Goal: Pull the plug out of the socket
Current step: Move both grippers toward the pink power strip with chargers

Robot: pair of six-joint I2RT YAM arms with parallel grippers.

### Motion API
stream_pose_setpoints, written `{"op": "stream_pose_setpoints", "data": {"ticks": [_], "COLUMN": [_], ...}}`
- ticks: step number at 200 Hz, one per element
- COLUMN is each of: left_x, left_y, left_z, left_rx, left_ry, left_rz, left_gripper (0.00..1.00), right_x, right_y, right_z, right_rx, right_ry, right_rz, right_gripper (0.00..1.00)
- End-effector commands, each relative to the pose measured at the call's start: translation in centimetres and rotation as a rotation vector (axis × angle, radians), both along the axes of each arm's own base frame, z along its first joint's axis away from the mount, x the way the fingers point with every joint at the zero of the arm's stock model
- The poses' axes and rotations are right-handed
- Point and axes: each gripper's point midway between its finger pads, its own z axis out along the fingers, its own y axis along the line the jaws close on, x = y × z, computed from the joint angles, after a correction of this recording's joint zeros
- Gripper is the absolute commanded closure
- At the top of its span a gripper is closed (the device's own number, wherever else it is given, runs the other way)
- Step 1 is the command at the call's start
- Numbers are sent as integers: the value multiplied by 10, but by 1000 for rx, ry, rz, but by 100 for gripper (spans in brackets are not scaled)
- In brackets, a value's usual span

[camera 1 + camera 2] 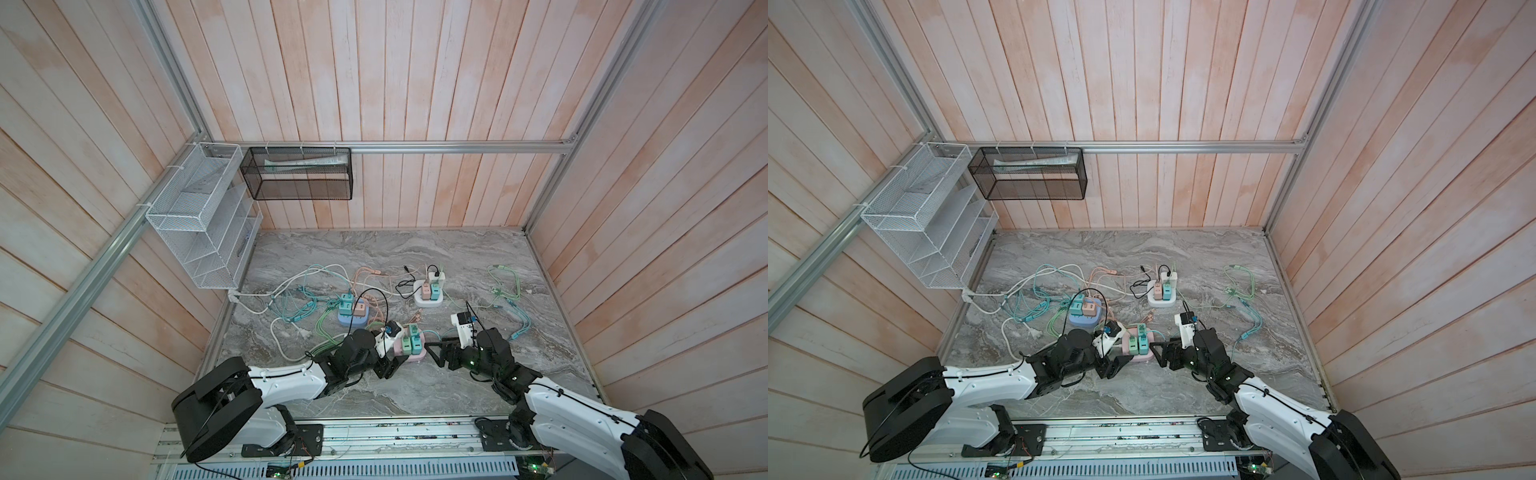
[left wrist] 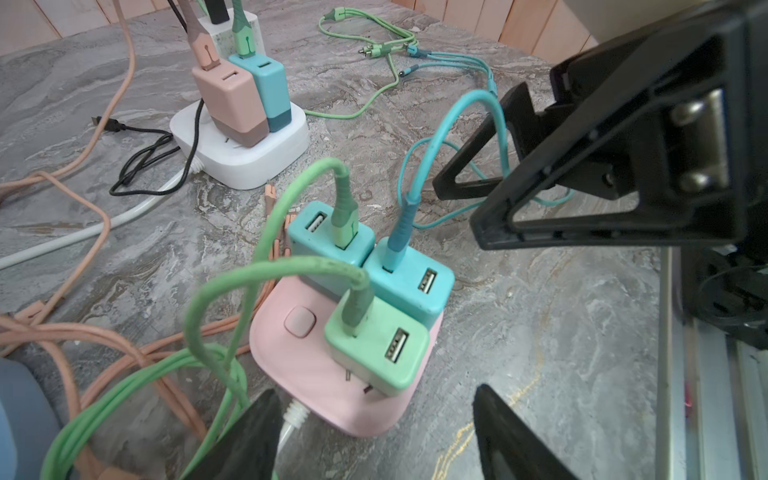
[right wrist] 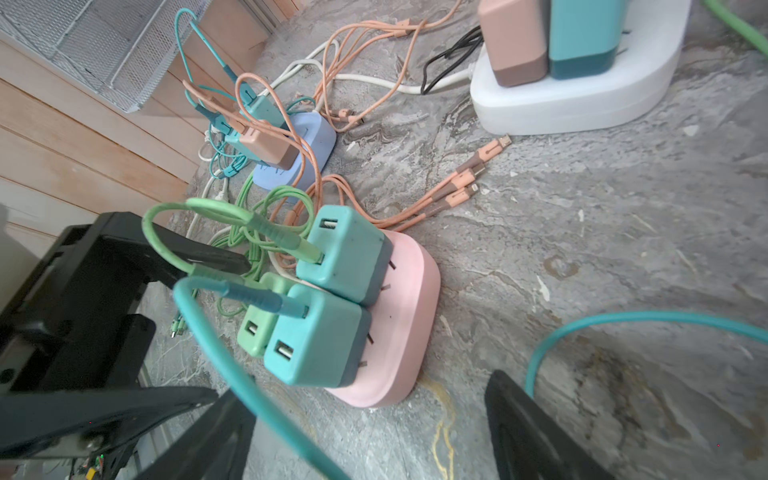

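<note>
1. The pink socket (image 2: 299,361) lies flat on the marble table (image 1: 415,399), near the front edge; in both top views it sits between the two grippers
2. Three plugs stand upright in it: a green plug (image 2: 374,353) at the end nearest the left gripper, with teal plug A (image 2: 409,286) and teal plug B (image 2: 328,237) side by side behind it. No metal blades show between the plug bodies and the socket face
3. Each plug has one cable in a USB port: green cables on the green plug and plug B, a teal cable on plug A
4. Left gripper (image 2: 378,390): jaws partly apart, straddling the socket end by the green plug and gripping nothing. One finger overlaps the socket's white cord; contact cannot be told
5. Right gripper (image 3: 370,380): jaws wide and empty, low over the table on the opposite side of the socket, tips pointing at it
6. Farther back stand a white socket (image 1: 428,303) and a blue socket (image 1: 351,322), each carrying plugs, with loose cables spread around them
</note>
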Motion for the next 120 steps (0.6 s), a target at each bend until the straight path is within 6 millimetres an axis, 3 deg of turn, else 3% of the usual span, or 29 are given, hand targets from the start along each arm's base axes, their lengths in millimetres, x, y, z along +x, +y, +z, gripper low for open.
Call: {"op": "stream_pose_setpoints", "data": {"ticks": [1, 33, 120], "left_x": [5, 6, 9], "left_y": [-12, -23, -33], "left_z": [13, 5, -9], "left_rx": [-43, -8, 4], "left_ry": [-42, -27, 9], "left_rz": [-59, -111, -127], "left_gripper": [26, 34, 44], "right_x": [2, 2, 14], "right_y": [14, 19, 20], "right_z": [18, 12, -3], "right_rx": [45, 32, 6], "right_ry": [-36, -5, 37], "right_rz": [61, 107, 139], "right_gripper": [17, 20, 23]}}
